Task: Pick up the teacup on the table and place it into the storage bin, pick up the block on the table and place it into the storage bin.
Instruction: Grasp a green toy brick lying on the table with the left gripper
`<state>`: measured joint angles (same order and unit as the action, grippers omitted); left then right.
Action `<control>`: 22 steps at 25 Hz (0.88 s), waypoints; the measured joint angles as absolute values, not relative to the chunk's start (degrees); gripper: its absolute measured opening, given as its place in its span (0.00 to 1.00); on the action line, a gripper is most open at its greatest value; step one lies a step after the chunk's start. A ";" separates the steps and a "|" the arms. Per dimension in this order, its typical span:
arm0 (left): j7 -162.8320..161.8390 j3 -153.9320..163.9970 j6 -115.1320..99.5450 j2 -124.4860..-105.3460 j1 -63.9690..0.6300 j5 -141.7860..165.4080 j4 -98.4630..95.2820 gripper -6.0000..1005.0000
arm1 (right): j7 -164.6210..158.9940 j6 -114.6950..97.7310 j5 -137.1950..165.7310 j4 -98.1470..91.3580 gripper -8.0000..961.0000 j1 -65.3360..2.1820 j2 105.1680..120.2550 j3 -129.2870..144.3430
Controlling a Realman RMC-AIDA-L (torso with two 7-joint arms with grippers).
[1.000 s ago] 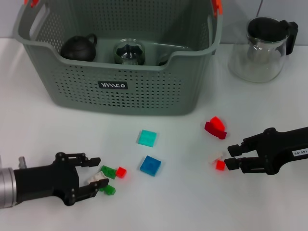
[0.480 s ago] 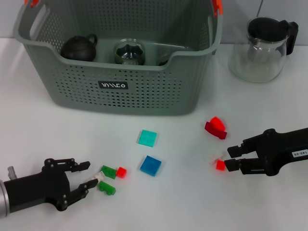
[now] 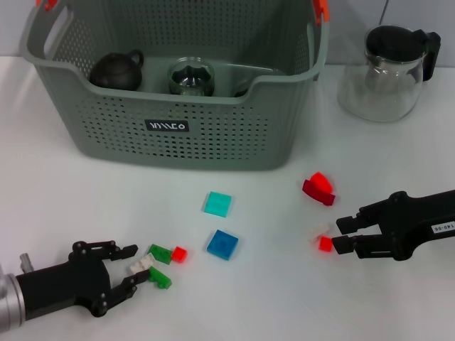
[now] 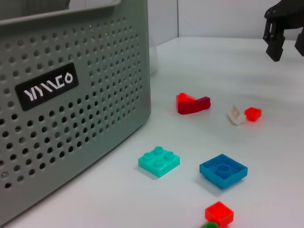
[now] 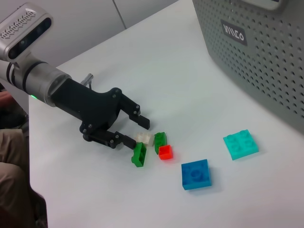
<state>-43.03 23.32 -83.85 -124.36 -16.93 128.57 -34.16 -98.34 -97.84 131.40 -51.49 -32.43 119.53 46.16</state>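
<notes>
Lying low on the table, the left claw (image 3: 131, 265) is gaping, empty, round the white block (image 3: 141, 263) right between its tips, well in front of the storage bin (image 3: 213, 135); the right claw (image 3: 342, 234), also open and empty, is hovering well above the table near a red block (image 3: 325, 244).

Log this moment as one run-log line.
left gripper: jaws open around white block | right gripper: jaws open well above table near small red block | storage bin: no blocks visible inside
</notes>
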 joint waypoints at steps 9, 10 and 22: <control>-42.92 22.71 -81.95 -124.32 -17.18 127.72 -33.92 0.40 | -98.34 -97.74 131.32 -51.49 0.43 -32.43 119.53 46.22; -42.92 22.68 -82.11 -124.30 -17.18 127.53 -33.92 0.40 | -98.35 -97.74 131.36 -51.50 0.43 -32.43 119.53 46.18; -42.81 23.19 -82.51 -124.28 -17.08 128.13 -33.92 0.39 | -98.34 -97.73 131.43 -51.50 0.43 -32.43 119.53 46.27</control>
